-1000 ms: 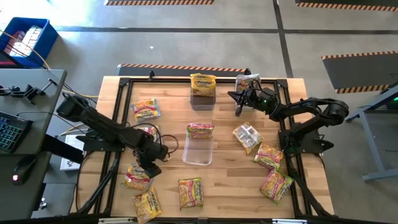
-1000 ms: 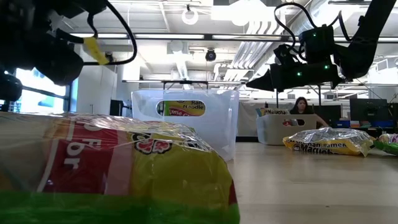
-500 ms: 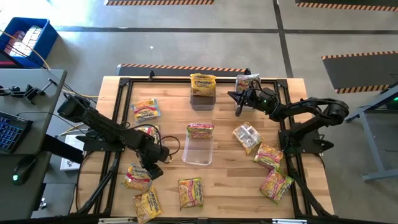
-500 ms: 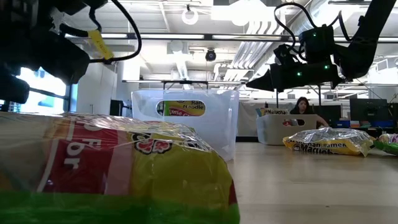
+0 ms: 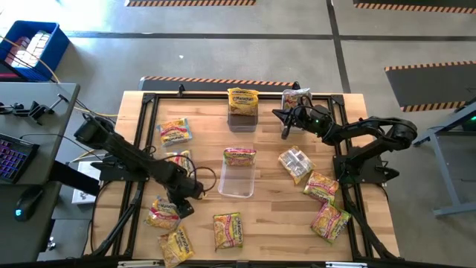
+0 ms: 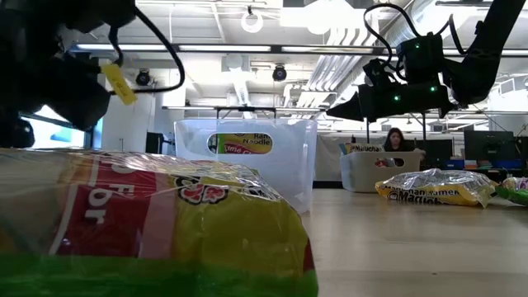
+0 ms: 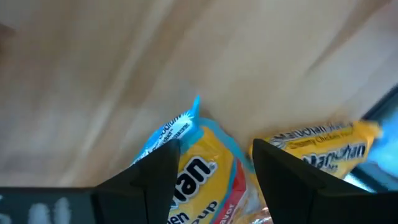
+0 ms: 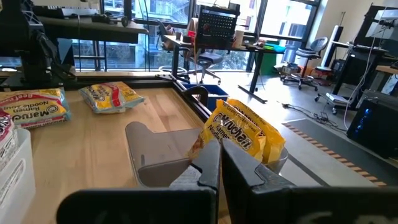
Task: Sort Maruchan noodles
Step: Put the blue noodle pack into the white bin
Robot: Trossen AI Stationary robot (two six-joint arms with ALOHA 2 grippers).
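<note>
Maruchan noodle packets lie scattered flat on the wooden table (image 5: 268, 212). Among them, one yellow packet (image 5: 163, 214) lies at the near left, and in the left wrist view it has a blue end (image 7: 199, 168). My left gripper (image 5: 184, 204) hangs open just above it, slanting down, with a finger over either side of it (image 7: 214, 163). Another packet (image 7: 317, 146) lies beside it. My right gripper (image 5: 284, 125) is held level and shut at the far right, in front of a clear bin (image 8: 161, 152) that holds a yellow packet (image 8: 245, 134).
A clear bin (image 5: 238, 175) in the middle holds one packet (image 5: 239, 156). A bin at the far middle (image 5: 242, 119) holds another (image 5: 242, 99). A silvery packet (image 5: 295, 162) and two yellow ones (image 5: 321, 186) (image 5: 329, 220) lie at the right. More packets lie near the front edge (image 5: 227, 229) (image 5: 175, 244).
My left gripper has sunk a little. It stays open.
</note>
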